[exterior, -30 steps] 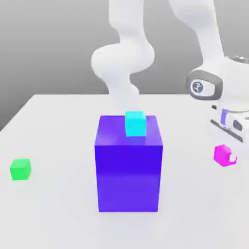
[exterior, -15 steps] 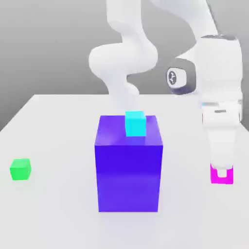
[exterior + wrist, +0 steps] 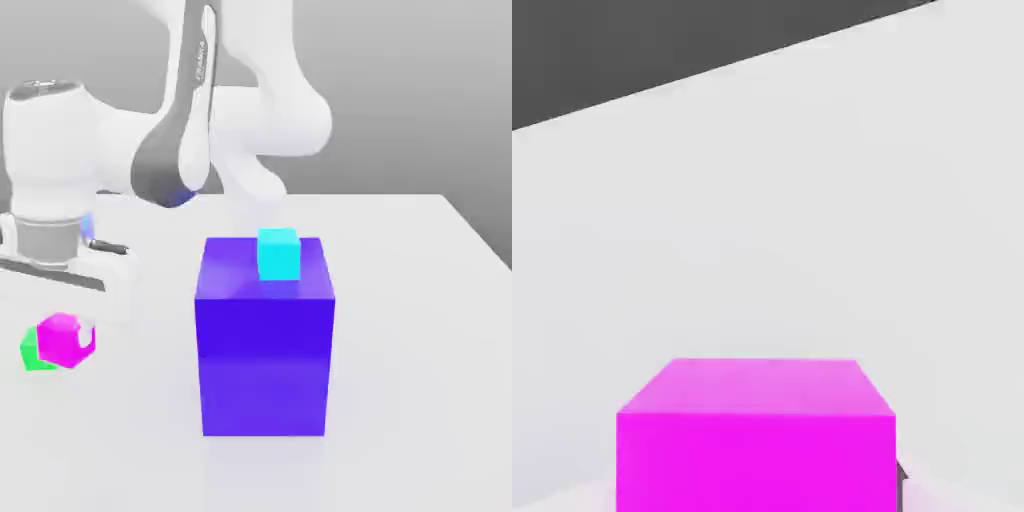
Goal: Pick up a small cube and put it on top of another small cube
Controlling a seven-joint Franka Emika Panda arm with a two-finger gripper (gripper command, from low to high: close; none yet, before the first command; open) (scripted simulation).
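We find the exterior view evenly and brightly lit, with soft, diffuse light from above — no hard shadows on the white table. The big blue block shows a brighter top and darker front face, with a faint reflection at its base. The magenta cube carries a glossy highlight; its edges look smeared. In the hand view the same cube renders flat and saturated — edges crisp against the pale surface.
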